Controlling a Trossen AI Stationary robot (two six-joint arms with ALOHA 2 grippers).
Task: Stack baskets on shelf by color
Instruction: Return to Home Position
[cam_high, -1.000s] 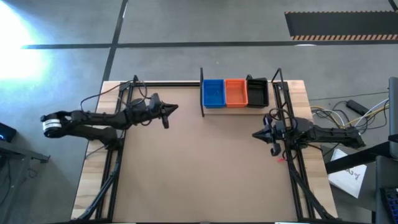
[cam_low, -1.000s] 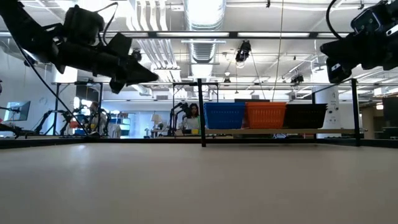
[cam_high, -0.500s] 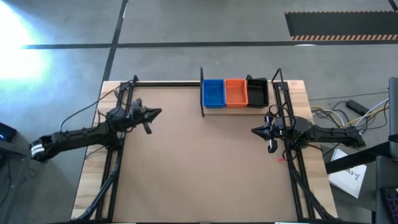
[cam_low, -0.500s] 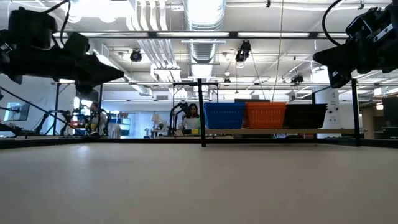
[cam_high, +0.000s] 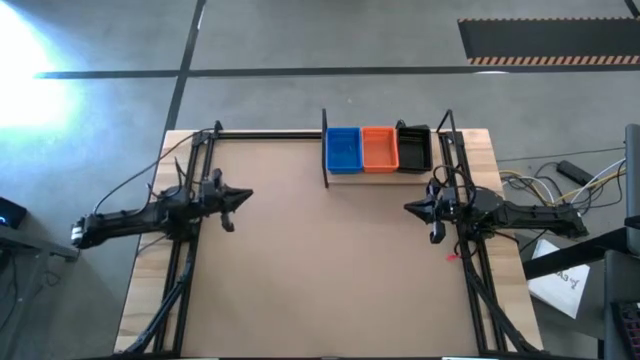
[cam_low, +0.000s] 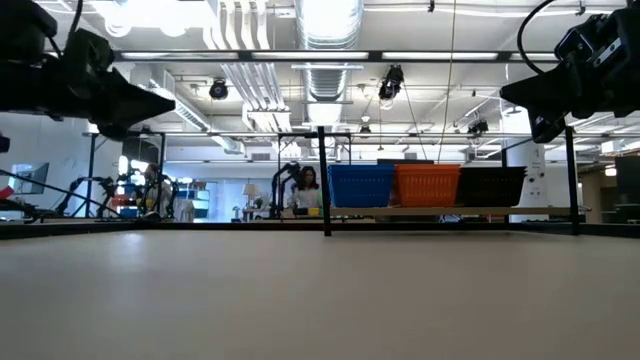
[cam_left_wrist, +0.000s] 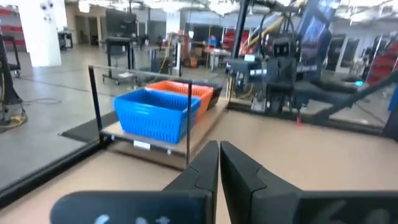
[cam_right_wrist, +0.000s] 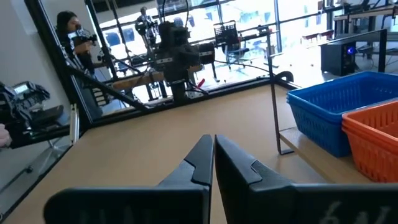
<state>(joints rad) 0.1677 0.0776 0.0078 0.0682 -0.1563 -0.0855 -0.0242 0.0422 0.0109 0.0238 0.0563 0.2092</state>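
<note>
The shelf (cam_high: 375, 172), a light wooden plank with thin black uprights, stands at the table's far edge, right of centre. Blue (cam_high: 343, 149), orange (cam_high: 379, 148) and black (cam_high: 414, 148) baskets sit side by side on it; the low view shows them as blue (cam_low: 361, 186), orange (cam_low: 428, 185) and black (cam_low: 490, 185). Whether more baskets nest inside them I cannot tell. My left gripper (cam_high: 248, 193) hovers shut near the table's left edge, far from the shelf. My right gripper (cam_high: 408, 209) hovers shut near the right edge, just nearer than the shelf. Both are empty.
Black frame rails (cam_high: 190, 230) run along the table's left and right sides under the arms. The brown tabletop (cam_high: 320, 270) stretches between the two grippers. Cables (cam_high: 560, 185) lie right of the table. People (cam_low: 308, 188) are in the room beyond.
My left gripper has drawn back from the table's middle toward the left edge and slightly toward the near edge, staying shut and empty. The baskets and shelf have not moved.
</note>
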